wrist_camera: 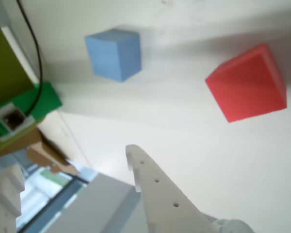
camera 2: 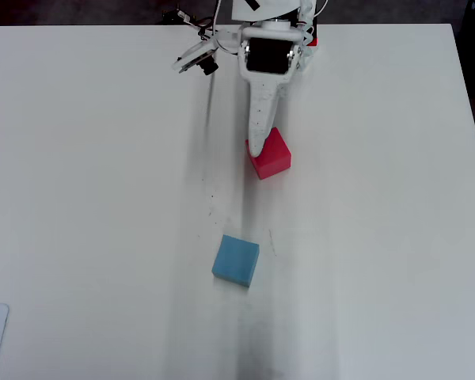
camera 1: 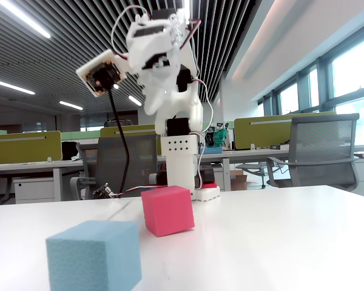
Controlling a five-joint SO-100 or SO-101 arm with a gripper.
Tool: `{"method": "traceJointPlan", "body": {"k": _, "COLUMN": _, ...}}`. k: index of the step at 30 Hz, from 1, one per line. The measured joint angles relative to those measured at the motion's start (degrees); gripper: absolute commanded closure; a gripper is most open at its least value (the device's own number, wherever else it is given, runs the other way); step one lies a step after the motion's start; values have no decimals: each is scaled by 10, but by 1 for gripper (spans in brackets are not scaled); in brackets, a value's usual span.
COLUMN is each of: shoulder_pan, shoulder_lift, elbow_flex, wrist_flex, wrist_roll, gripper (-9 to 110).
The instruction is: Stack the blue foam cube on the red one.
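The blue cube (camera 2: 236,260), lower centre in the overhead view, looks light and squashy, best pinched across opposite flat faces; whether the empty gripper (camera 2: 256,149) gapes, I cannot tell.

White table (camera 2: 103,198), grey office chair (camera 1: 324,148) behind, ceiling strip lights (camera 1: 18,15).
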Motion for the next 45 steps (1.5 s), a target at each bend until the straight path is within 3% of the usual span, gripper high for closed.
{"method": "traceJointPlan", "body": {"k": 22, "shoulder_pan": 39, "shoulder_lift": -526, "elbow_flex": -404, "wrist_flex": 91, "wrist_roll": 36, "gripper": 64}}
{"method": "traceJointPlan", "body": {"k": 45, "shoulder_pan": -5, "shoulder_lift": -720, "elbow_flex": -526, "wrist_flex": 85, "wrist_roll": 79, "gripper": 69}}
